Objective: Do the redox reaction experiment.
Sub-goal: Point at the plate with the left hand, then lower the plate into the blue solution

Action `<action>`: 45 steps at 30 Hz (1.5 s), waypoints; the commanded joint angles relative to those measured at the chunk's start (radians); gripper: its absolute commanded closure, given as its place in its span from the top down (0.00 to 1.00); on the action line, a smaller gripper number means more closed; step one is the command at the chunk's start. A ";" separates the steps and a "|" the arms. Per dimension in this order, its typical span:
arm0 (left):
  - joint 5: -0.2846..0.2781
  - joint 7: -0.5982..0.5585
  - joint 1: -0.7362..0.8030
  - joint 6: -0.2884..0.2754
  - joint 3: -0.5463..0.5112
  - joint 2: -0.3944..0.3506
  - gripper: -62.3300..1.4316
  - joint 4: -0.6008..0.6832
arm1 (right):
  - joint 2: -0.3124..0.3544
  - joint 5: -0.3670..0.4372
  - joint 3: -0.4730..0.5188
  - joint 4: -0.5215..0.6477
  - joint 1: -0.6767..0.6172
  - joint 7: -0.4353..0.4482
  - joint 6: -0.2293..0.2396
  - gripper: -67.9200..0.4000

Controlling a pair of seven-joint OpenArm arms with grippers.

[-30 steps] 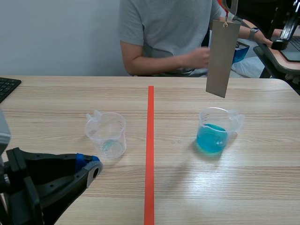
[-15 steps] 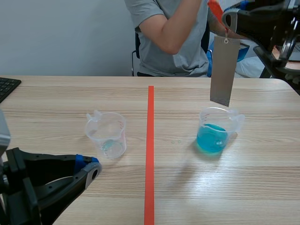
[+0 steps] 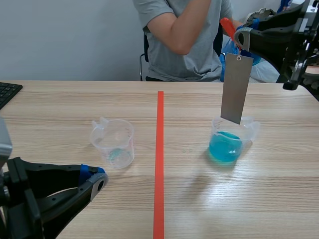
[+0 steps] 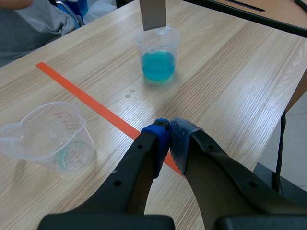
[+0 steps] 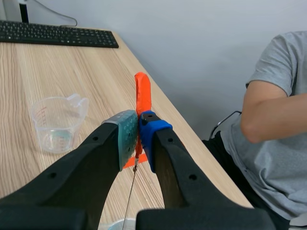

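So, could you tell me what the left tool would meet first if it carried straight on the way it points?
Likely the measuring cup of blue liquid, straight ahead of the shut left tool; the tool tilts down, though, so it might touch the table first.

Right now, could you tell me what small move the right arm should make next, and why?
Probably lower straight down: the right gripper, shut on the orange tab, holds the metal plate over the beaker, clear of the blue liquid.

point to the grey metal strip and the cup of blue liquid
flat grey metal strip (image 3: 236,88), scene view, middle of its face
clear plastic cup of blue liquid (image 3: 224,147), scene view, front wall
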 commanded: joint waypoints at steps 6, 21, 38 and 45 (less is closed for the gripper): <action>-0.012 -0.014 0.000 -0.002 -0.002 0.007 0.08 0.011 | -0.010 -0.013 0.006 -0.058 0.023 0.061 0.006 0.02; -0.005 -0.014 0.000 -0.002 -0.002 0.007 0.08 0.011 | -0.061 -0.045 0.006 -0.151 0.023 0.103 0.006 0.02; -0.005 -0.014 0.000 -0.002 -0.002 0.007 0.08 0.011 | -0.141 -0.132 0.005 -0.283 0.023 0.175 0.006 0.02; -0.005 -0.014 0.000 -0.002 -0.002 0.007 0.08 0.011 | -0.169 -0.156 0.005 -0.343 0.023 0.202 0.006 0.02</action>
